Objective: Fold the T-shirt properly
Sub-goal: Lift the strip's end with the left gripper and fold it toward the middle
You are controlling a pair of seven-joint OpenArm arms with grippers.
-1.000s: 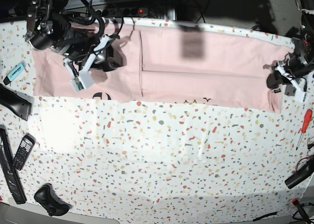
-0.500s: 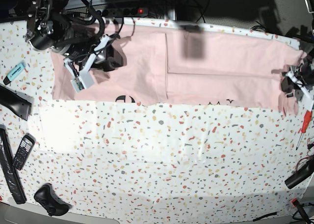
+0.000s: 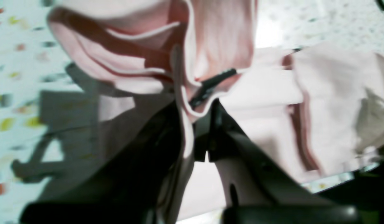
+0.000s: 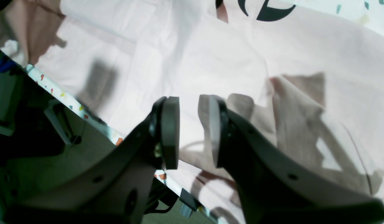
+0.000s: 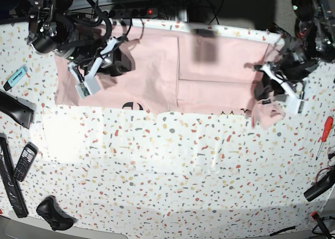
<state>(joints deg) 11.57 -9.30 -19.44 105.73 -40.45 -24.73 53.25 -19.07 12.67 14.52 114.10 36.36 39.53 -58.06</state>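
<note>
The pale pink T-shirt (image 5: pixel 157 66) lies spread along the far side of the table, with black lettering (image 5: pixel 132 106) peeking out at its near edge. My left gripper (image 5: pixel 277 95) is at the shirt's right end, shut on a bunch of its fabric (image 3: pixel 210 40), and a lifted flap (image 5: pixel 264 114) droops below it. In the left wrist view that gripper (image 3: pixel 195 109) pinches the hem. My right gripper (image 5: pixel 85 84) hovers over the shirt's left part. Its fingers (image 4: pixel 170 130) stand apart with nothing between them, and the shirt (image 4: pixel 210 56) lies below.
A blue marker (image 5: pixel 15 77), a black bar (image 5: pixel 13 109), a phone (image 5: pixel 24 162) and a black controller (image 5: pixel 52 213) sit along the left edge. A red screwdriver (image 5: pixel 324 137) and a black tool (image 5: pixel 319 185) lie at the right. Cables and a power strip (image 5: pixel 131 11) run behind the table.
The shirt first slid to the right. My left gripper then swung back leftwards with the shirt's right end, turning that end over. The right arm stayed where it was.
</note>
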